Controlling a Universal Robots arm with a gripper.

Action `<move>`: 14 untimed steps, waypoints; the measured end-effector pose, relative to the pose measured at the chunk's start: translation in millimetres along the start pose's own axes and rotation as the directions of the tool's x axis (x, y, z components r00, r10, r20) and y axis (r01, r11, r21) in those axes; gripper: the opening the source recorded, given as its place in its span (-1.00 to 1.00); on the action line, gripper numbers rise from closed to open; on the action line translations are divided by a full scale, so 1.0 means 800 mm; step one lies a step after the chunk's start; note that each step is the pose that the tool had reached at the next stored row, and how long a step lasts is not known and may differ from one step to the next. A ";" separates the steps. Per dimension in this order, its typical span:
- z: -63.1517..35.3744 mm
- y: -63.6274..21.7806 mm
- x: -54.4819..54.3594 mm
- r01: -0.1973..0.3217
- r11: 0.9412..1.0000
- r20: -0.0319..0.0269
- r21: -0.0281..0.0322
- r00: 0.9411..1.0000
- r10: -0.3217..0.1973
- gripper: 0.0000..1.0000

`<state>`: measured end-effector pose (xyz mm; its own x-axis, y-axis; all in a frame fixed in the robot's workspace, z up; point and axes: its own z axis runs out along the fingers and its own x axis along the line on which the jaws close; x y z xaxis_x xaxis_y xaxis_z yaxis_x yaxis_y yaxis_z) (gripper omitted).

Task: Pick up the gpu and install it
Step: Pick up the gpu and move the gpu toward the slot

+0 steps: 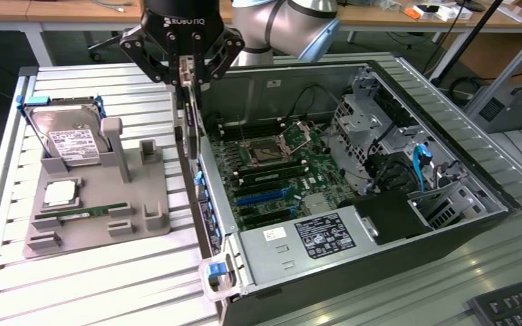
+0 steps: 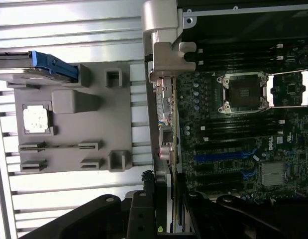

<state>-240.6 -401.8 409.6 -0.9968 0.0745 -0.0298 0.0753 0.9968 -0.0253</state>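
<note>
The gpu hangs upright and edge-on from my gripper, which is shut on its upper end. The thin card sits in the air over the left wall of the open computer case, between the grey parts holder and the motherboard. In the wrist view the gpu runs away from my gripper as a narrow strip. Its silver end bracket is at the far end, and the blue expansion slot lies beside the card's middle.
The grey parts holder on the slatted table carries a hard drive, a processor chip and a green memory stick. Inside the case are the power supply and drive cages. A keyboard lies at the front right.
</note>
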 end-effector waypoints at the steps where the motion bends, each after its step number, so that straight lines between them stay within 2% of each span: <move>1: 0.000 0.000 -0.001 0.000 1.000 0.000 0.000 1.000 0.000 -0.47; 14: 0.000 0.001 -0.011 0.000 1.000 0.000 0.000 1.000 0.000 -0.47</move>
<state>-231.6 -401.8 409.6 -0.9968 0.0745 -0.0298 0.0753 0.9968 -0.0253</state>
